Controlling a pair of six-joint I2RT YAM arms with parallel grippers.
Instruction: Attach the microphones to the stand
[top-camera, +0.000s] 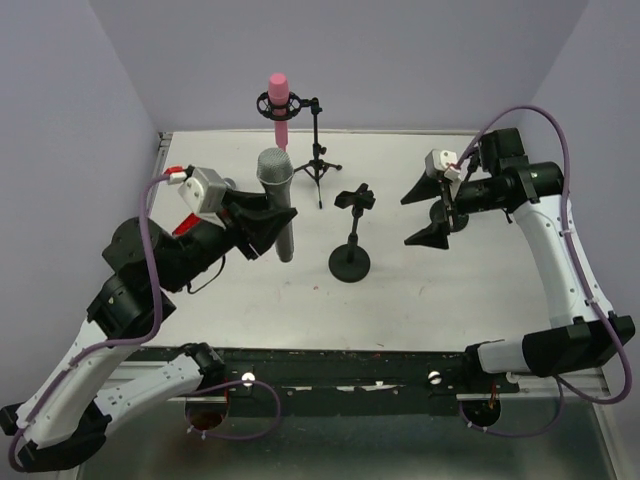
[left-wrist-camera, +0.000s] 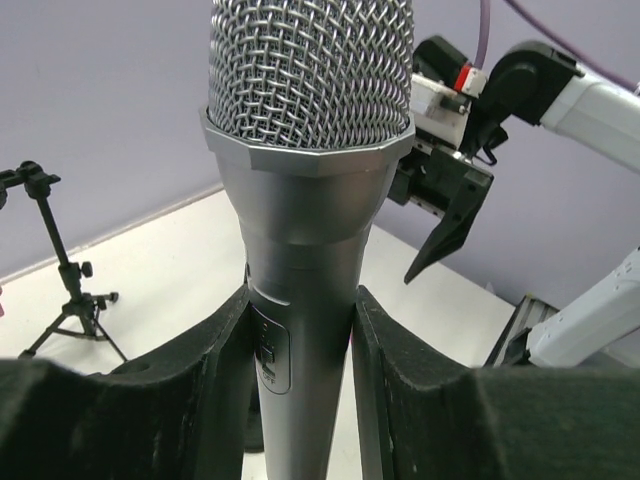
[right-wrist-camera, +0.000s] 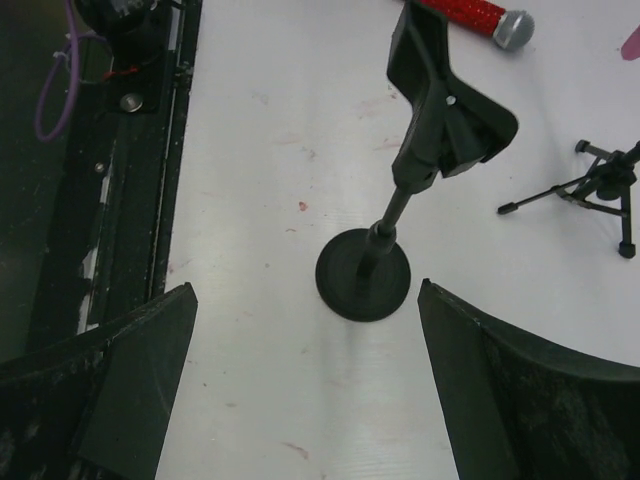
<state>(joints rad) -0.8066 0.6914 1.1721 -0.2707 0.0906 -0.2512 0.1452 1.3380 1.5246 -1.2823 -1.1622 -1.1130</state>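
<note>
- Currently the step in hand looks like the second microphone. The left gripper (top-camera: 272, 232) pinches the silver-grey microphone (top-camera: 277, 195) by its body, just below the mesh head. It holds the microphone upright above the table (top-camera: 450, 300), to the left of the round-base stand (top-camera: 351, 262).
- The pink microphone (top-camera: 277, 95) already sits in the ring mount on the tripod stand (top-camera: 318, 160) at the back.
- The red microphone (right-wrist-camera: 480, 14) lies flat on the table over by the left arm, with neither claw on it.
- The right gripper (top-camera: 428, 213) hangs spread wide and empty, just to the right of the round-base stand. The stand's clip (right-wrist-camera: 445, 110) holds nothing.
- The next move probably calls for carrying the silver-grey microphone across to that clip, lining its shaft up with the clip's channel and pressing it in.
- The stand may tip or slide under the push, so the right gripper could usefully steady it.
</note>
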